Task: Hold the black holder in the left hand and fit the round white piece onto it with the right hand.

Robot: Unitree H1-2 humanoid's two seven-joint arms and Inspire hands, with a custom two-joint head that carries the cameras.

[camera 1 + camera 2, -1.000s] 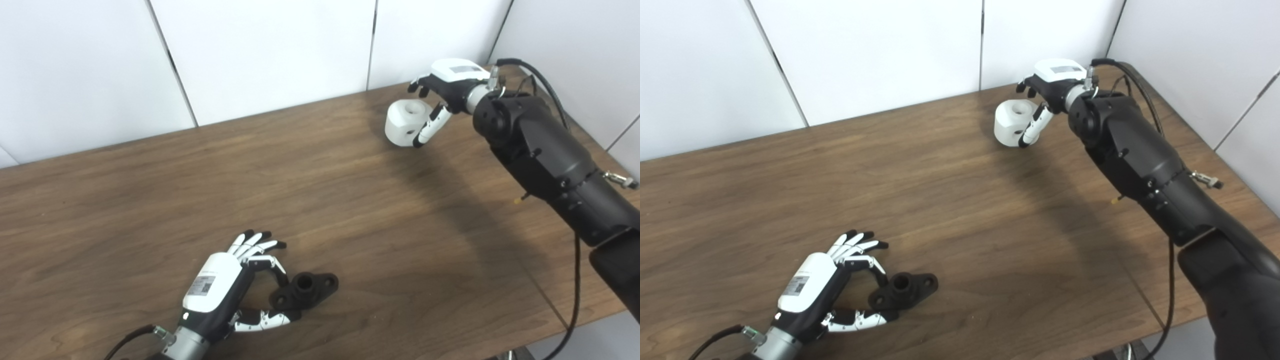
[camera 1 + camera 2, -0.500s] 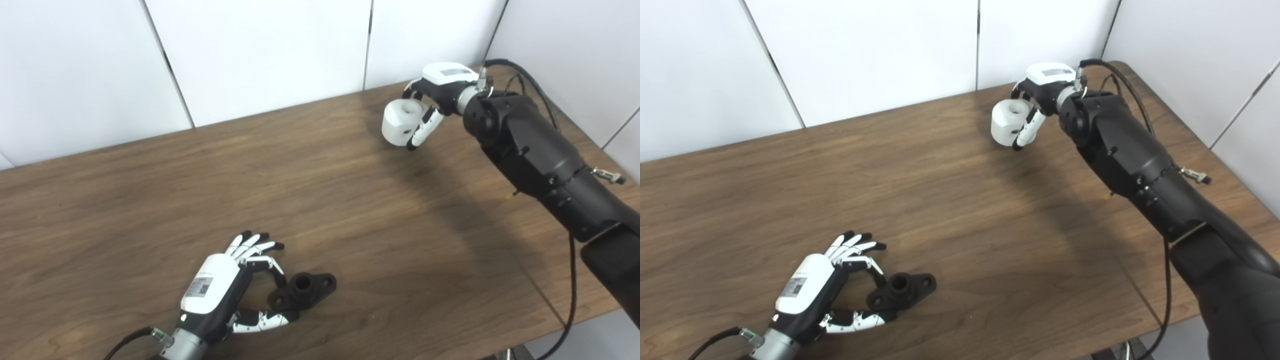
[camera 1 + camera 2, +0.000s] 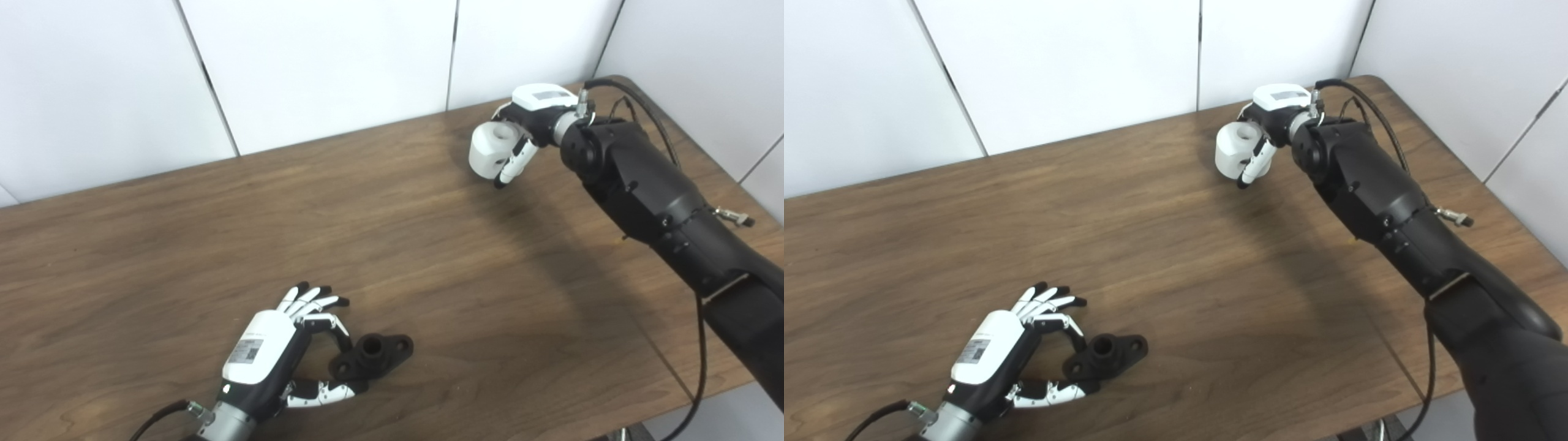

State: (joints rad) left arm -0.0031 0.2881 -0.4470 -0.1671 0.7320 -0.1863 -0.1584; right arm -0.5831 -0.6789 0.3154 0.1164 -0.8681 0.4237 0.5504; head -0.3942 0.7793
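Observation:
The black holder lies flat on the wooden table near its front edge. My left hand rests beside it, with thumb and one finger pinching the holder's left end and the other fingers stretched out. At the far right of the table, the round white piece shows a hole in its top and a small hole in its side. My right hand is shut on it, fingers behind it and thumb across its front. Whether the piece touches the table is unclear.
White wall panels stand right behind the table's far edge and along its right side. A black cable hangs from my right arm past the table's front right corner. Bare wood lies between the two hands.
My right hand has moved in closer over the white piece and its thumb now lies across the front. The left hand and the holder have not moved. The view shifted slightly.

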